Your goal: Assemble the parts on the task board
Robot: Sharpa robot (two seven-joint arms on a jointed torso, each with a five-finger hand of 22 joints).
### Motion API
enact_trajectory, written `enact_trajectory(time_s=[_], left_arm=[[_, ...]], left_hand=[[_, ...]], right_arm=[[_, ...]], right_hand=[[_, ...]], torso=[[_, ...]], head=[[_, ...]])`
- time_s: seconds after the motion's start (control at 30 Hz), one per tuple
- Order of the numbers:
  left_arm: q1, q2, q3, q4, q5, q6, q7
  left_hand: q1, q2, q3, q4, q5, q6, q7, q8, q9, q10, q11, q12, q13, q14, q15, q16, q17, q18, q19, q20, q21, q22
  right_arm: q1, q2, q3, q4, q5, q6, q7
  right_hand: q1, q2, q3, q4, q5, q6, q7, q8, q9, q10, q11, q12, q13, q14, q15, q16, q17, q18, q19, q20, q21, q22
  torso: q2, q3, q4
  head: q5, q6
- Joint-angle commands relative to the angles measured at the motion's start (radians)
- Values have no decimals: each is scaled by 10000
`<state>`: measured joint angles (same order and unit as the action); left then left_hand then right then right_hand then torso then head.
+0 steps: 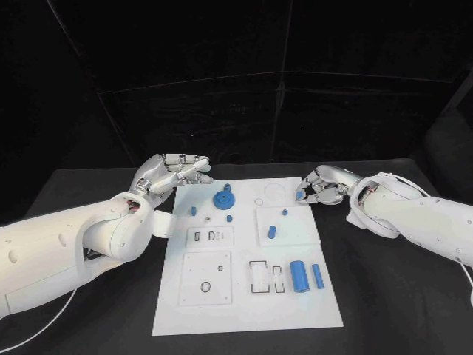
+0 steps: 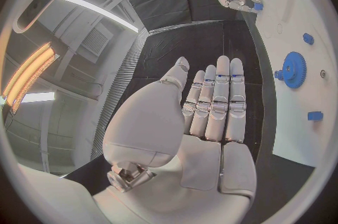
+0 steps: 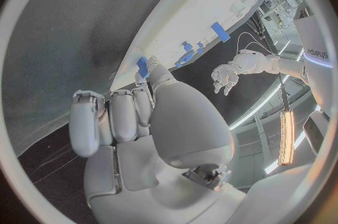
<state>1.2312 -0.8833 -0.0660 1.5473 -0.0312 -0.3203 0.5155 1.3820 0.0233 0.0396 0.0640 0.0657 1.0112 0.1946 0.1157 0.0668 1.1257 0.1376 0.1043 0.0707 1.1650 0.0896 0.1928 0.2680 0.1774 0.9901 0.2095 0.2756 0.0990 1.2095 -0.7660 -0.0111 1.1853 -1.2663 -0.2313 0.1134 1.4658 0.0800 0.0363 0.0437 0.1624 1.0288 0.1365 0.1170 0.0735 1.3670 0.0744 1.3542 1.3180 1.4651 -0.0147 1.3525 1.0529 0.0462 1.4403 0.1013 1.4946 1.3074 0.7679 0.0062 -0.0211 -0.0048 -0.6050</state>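
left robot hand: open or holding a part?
Open. In the left wrist view the left robot hand has its fingers straight with nothing in the palm; the blue gear sits apart on the white board.

I'm working in a lab test cell: black curtain walls (image 1: 236,81) behind the black surface (image 1: 396,296), ceiling strip lights (image 2: 95,10) overhead.

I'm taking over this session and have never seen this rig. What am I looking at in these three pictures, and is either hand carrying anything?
It is a two-armed robot at a black table. The square picture looks down from its head; the round ones come from cameras behind each wrist. In the middle lies the white task board with small blue parts: a gear, a thick cylinder and a thinner pin. The left hand holds nothing, fingers extended beside the board's far corner. The right hand pinches a small blue part at the board's edge.
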Motion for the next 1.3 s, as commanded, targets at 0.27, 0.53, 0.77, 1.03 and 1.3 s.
enact_trajectory(time_s=[0.27, 0.53, 0.77, 1.03, 1.3], left_arm=[[11, -25, 7, -1, -50, 102, 8], [13, -62, 7, 9, -50, 108, 6], [15, -53, 7, -75, -51, 126, -1], [20, -57, 7, -164, -36, 122, -8], [28, -92, 9, -192, 137, 66, 6]], left_hand=[[-26, 89, 3, -56, -28, 20, 26, -74, -16, 43, 30, -47, -15, -33, 43, -46, 6, 56, -74, -15, -44, -18], [-23, 92, 5, -59, -27, 20, 27, -76, -16, 43, 32, -51, -15, -31, 44, -51, 6, 57, -73, -14, -45, -19], [-13, 105, 14, -68, -27, 32, 20, -78, -13, 58, 27, -59, -14, -2, 40, -57, 12, 61, -63, -13, -45, -21], [-14, 118, 19, -73, -27, 57, 6, -79, -9, 93, 17, -66, -10, 49, 30, -62, 24, 66, -38, -16, -39, -22], [-18, 122, 20, -73, -27, 68, -2, -80, -7, 109, 10, -70, -9, 67, 25, -68, 29, 68, -27, -18, -37, -22]], right_arm=[[6, -264, 4, 823, 246, -1588, -181], [19, -613, 11, 2446, 125, -2503, -1490], [27, -297, 13, 3597, -330, -2674, -2756], [24, 890, 3, 3726, -1010, -2225, -3375], [18, 1722, -308, 3445, -1371, -1754, -3590]], right_hand=[[112, 352, 420, -108, 42, 181, -47, 73, 3, 452, -279, 210, 256, 260, -106, 115, 153, -124, 192, -114, 148, 1182], [36, 360, 687, -178, 378, 270, -81, 76, 6, 491, -310, 226, 298, 259, -136, 115, 144, -128, 209, -145, 159, 1206], [-142, 313, 786, -134, 369, 267, -74, 49, -2, 462, -303, 176, 261, 249, -133, 95, 102, -134, 226, -148, 168, 1231], [-206, 248, 829, -142, 367, 270, -78, 37, -3, 462, -307, 168, 262, 247, -134, 92, 95, -137, 237, -149, 173, 1246], [-291, 184, 902, -148, 402, 263, -71, 17, -7, 443, -302, 140, 245, 243, -134, 83, 79, -138, 237, -150, 173, 1249]], torso=[[-12, -2, -7], [-26, -21, 21], [-49, -41, 46], [-77, -67, 79], [-62, -70, 85]], head=[[-6, -2], [3, 25], [133, -7], [416, -207], [588, -345]])
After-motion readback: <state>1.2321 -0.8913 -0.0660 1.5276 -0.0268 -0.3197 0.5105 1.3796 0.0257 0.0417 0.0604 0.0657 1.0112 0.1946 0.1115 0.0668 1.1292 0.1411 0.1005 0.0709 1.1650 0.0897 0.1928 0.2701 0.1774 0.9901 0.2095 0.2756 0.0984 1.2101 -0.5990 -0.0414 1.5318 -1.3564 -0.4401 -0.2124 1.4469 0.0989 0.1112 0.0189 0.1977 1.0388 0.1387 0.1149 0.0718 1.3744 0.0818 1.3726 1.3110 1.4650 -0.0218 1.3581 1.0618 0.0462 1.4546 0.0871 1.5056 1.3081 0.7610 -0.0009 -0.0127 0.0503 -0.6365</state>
